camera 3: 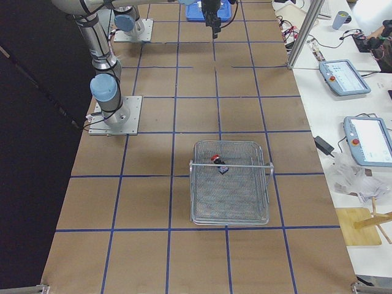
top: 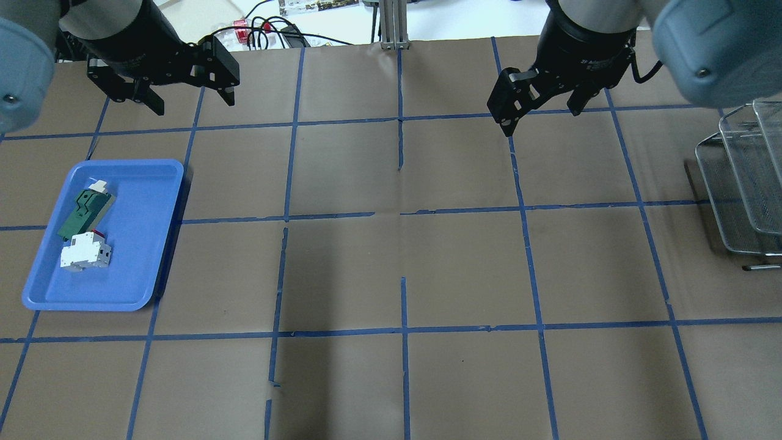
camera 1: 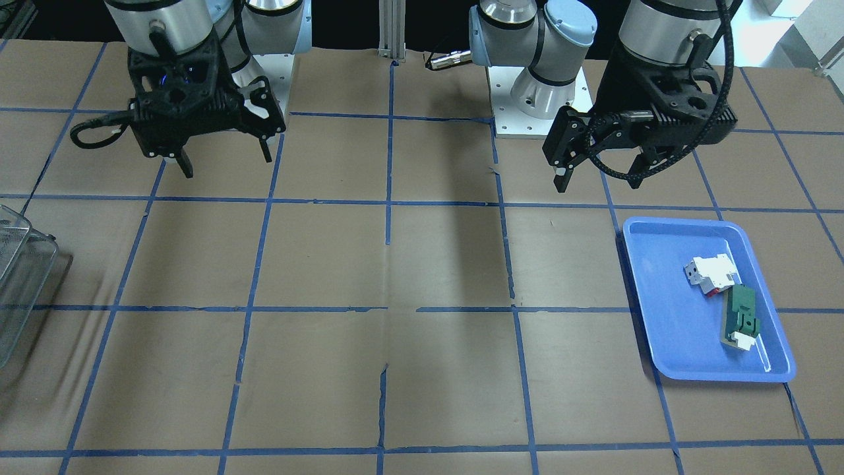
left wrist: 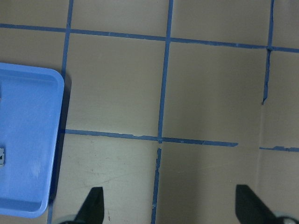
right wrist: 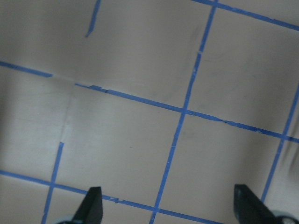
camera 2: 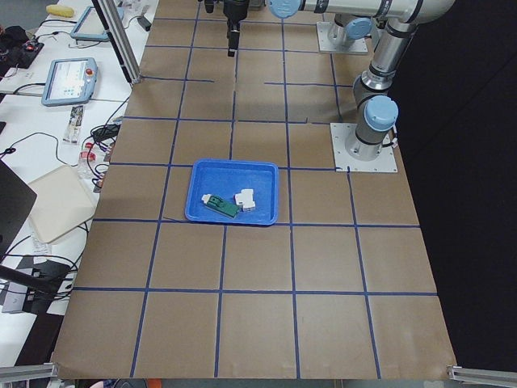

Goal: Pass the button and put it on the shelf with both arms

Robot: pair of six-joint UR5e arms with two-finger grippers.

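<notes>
The button (camera 3: 217, 163), with its red cap and dark base, lies inside the wire shelf basket (camera 3: 230, 211) in the exterior right view; no other view shows it. My left gripper (top: 194, 105) is open and empty, above the table near the far edge, beyond the blue tray (top: 143, 256). It also shows in the front-facing view (camera 1: 598, 183) and in its wrist view (left wrist: 170, 207). My right gripper (top: 542, 121) is open and empty over the far table, left of the shelf (top: 742, 183). It also shows in the front-facing view (camera 1: 227, 165) and in its wrist view (right wrist: 170, 205).
The blue tray (camera 1: 659, 264) holds a white-and-red block (top: 85, 252) and a flat green part (top: 85, 206). The brown table carries a blue tape grid. Cables and devices lie beyond the far table edge.
</notes>
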